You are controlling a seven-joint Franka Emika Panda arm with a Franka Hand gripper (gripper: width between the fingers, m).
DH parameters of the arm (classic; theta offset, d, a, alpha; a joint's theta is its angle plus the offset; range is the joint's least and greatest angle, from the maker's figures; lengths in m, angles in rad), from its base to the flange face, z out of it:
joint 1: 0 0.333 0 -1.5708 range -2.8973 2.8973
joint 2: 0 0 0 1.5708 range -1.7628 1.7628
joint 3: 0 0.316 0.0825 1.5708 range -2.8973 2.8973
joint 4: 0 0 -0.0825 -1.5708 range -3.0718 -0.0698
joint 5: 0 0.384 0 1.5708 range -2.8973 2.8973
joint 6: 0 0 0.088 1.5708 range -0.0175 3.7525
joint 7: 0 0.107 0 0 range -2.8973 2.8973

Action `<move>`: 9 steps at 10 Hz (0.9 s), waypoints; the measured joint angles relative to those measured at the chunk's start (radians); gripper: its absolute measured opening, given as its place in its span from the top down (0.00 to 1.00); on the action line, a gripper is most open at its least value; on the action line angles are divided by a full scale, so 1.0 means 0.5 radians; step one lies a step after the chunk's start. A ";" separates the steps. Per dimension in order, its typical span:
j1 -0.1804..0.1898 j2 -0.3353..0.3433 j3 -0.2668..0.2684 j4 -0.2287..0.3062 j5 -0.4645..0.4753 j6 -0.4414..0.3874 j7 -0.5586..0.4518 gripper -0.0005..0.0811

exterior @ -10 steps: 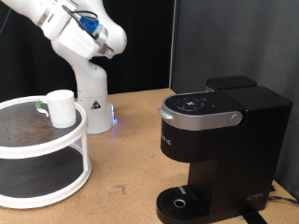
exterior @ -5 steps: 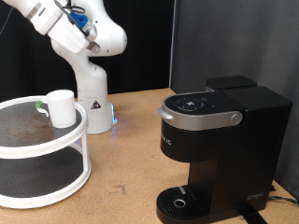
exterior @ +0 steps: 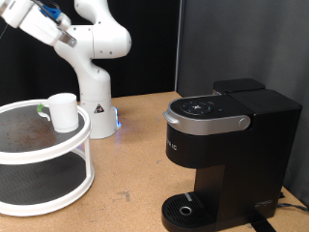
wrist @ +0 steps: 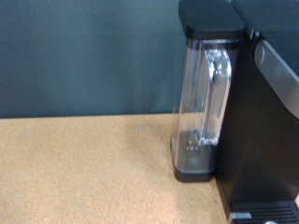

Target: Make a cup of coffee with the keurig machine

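The white cup stands on the top shelf of a white two-tier round rack at the exterior view's left. Its green handle sticks out at the side. The black keurig machine stands at the exterior view's right, lid closed, with its silver-grey handle and round drip tray empty. The arm reaches out of the top left corner; the gripper shows there but not in the wrist view. The wrist view shows the machine's side and its clear water tank.
The robot base stands behind the rack on the brown tabletop. A dark curtain forms the backdrop. Bare tabletop lies between rack and machine.
The arm has swung up and toward the exterior view's left, its hand still in the frame. The cup, rack and machine have not moved.
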 joint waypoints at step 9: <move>-0.021 0.114 -0.391 0.072 -0.016 -0.063 -0.124 0.99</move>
